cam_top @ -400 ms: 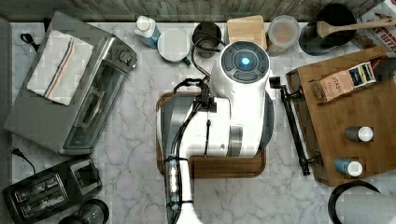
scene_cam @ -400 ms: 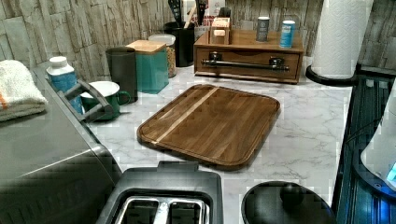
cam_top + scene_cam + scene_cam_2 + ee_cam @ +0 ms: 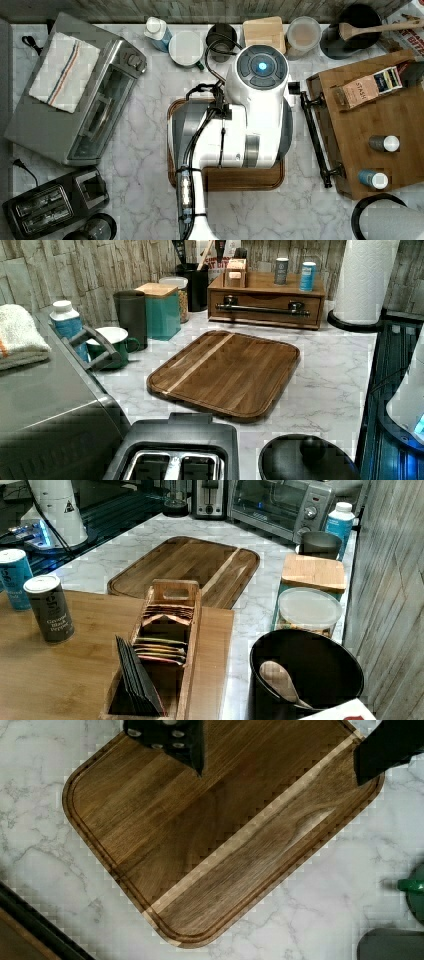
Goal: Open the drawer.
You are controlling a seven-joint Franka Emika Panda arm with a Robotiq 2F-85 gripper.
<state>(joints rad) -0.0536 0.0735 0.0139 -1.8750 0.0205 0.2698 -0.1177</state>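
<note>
The gripper hangs above the cutting board, its two dark fingers spread wide apart with nothing between them. The board lies flat on the marble counter, and bare counter separates it from the drawer unit. A green mug, a dark cup and a teal canister with a wooden lid stand off to one side of the board, well clear of the drawer front.

The drawer sits closed in its wooden box beyond the board's far edge in the left view — its long black bar handle runs across the front on two brackets. On top of the box stand two shakers and a tea-bag holder.

In the top view the white arm bends over the board, its wrist well clear of the handle.
</note>
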